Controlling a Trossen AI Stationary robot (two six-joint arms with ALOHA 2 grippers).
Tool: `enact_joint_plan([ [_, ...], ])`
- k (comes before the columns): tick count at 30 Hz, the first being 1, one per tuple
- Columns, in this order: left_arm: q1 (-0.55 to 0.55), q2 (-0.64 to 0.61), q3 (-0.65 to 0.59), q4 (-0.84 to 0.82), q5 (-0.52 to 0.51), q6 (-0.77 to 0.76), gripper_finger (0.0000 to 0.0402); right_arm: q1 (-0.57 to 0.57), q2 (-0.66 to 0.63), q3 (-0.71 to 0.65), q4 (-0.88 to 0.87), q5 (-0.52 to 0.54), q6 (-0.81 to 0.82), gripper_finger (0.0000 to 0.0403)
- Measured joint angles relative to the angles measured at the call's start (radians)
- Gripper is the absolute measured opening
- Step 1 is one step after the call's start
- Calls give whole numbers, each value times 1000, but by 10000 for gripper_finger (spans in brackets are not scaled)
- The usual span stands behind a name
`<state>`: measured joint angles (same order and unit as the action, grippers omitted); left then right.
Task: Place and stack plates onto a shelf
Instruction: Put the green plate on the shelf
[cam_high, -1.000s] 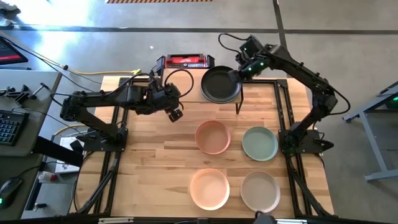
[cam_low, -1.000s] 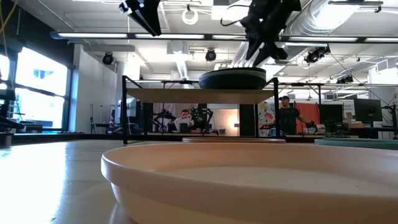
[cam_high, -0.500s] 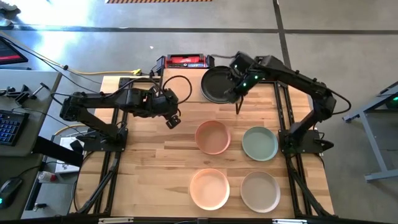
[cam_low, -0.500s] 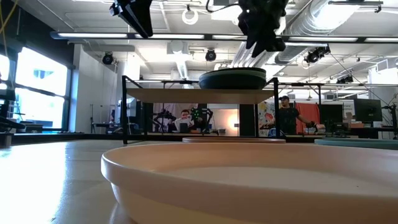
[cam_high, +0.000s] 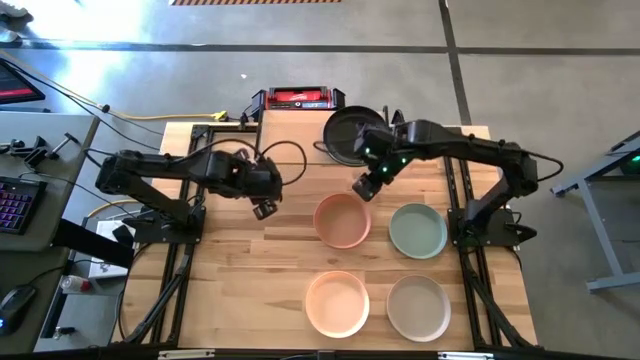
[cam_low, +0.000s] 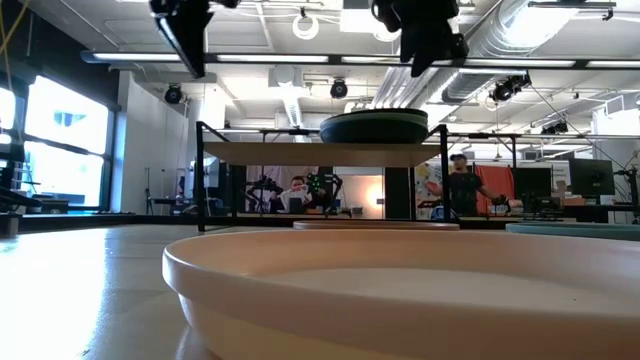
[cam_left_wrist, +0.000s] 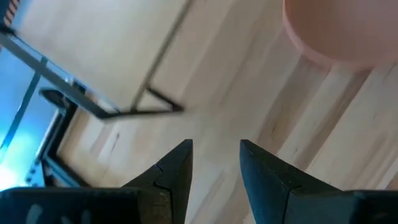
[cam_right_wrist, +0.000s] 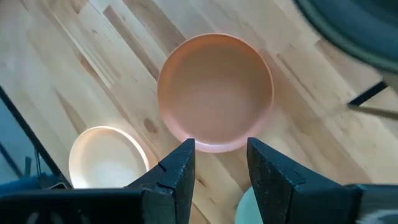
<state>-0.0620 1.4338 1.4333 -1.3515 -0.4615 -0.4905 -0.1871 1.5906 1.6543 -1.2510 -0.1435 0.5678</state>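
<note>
Black plate (cam_high: 348, 134) sits on the right end of the shelf (cam_high: 300, 135), which stands at the bench's (cam_high: 240, 270) far edge. Four plates lie on the bench's right half: a peach-pink one (cam_high: 343, 220) mid-bench, a green one (cam_high: 417, 230) just to its right, a lighter peach one (cam_high: 337, 304) and a beige one (cam_high: 418, 307) along the near edge. The right gripper (cam_high: 364, 185) hangs above the bench between the shelf and the peach-pink plate, fingers (cam_right_wrist: 176, 174) apart, holding nothing. The left gripper (cam_high: 263, 209) hovers over bare wood just in front of the shelf's left end, fingers (cam_left_wrist: 171, 171) likewise spread and empty.
</note>
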Motion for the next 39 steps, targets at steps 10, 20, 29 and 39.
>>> enact_joint_plan([
  [10, -87, 0, -124, -35, 16, -64, 122, 189, 0, 0, -32, 136, 245, 124],
  [20, -186, 0, -177, -34, 50, -131, 122, 458, 19, 0, -79, 262, 555, 124],
  [29, -237, 0, -223, -36, 61, -228, 122, 596, 114, 0, -116, 299, 696, 124],
  [39, -323, 0, -225, -35, 60, -329, 122, 640, 223, 0, -257, 301, 742, 124],
])
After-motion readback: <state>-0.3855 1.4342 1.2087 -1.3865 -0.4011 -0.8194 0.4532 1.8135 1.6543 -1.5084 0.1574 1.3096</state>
